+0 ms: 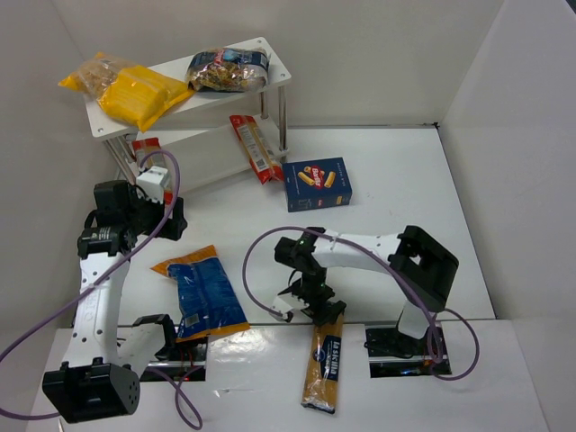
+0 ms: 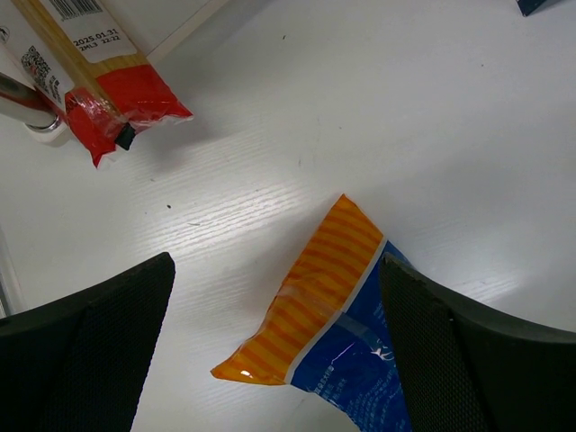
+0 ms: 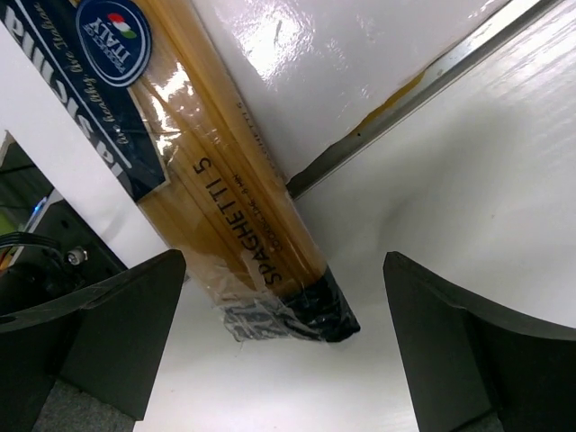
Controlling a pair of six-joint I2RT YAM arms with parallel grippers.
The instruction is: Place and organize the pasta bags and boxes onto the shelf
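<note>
**Two open grippers being held over pasta packets, shelf part filled**

Nearest, a long narrow golden spaghetti pack with a dark-blue label (image 1: 326, 364) is lying across the seam at the near edge of the white table (image 1: 405, 180). The right gripper (image 1: 315, 309) is being held just above its far end, jaws spread wide and grasping nothing, probably being lined up for a pick.

To the left, a wide blue plastic bag with an orange end (image 1: 202, 292) is lying flat. The left gripper (image 2: 279, 360) is being held over that orange end, jaws likewise released and empty.

Farther back, a flat dark-blue carton (image 1: 318, 184) is waiting on the table. A narrow red-and-white pack (image 1: 255, 148) is leaning against the white two-tier shelf (image 1: 270, 54), whose top tier is already carrying yellow bags (image 1: 144, 94).
</note>
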